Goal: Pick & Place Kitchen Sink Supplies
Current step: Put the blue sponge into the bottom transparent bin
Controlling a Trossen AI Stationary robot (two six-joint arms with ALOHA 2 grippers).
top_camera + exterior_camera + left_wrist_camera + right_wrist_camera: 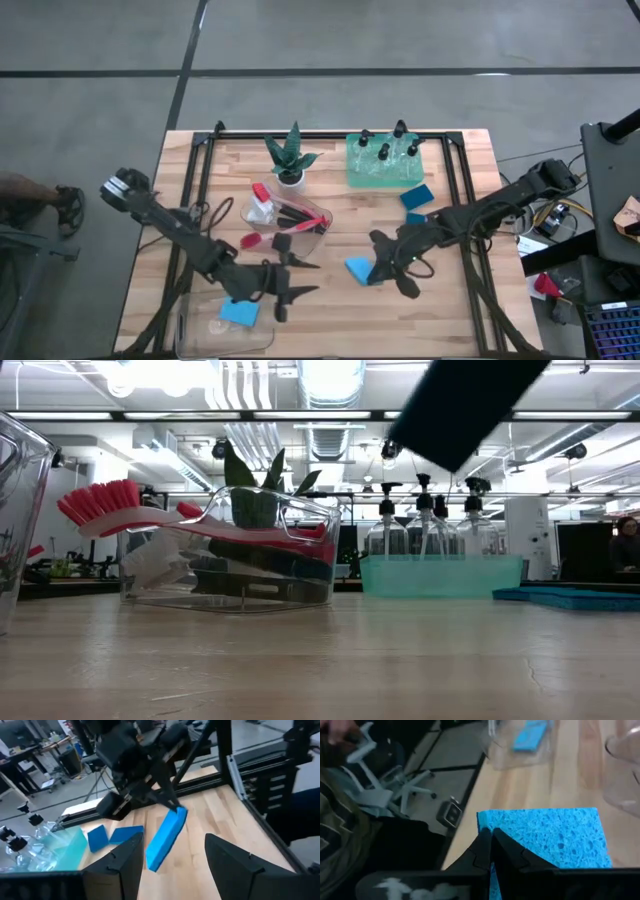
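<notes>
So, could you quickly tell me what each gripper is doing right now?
Left gripper: open, empty.
Right gripper: shut on a blue sponge.

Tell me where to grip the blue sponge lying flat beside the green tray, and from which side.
Probably take the sponge from straight above, across its shorter width. It lies flat on the table, so only thin edges give hold, and the green tray crowds one side.

Right claw pinched closed mid-table, left claw spread apart
</notes>
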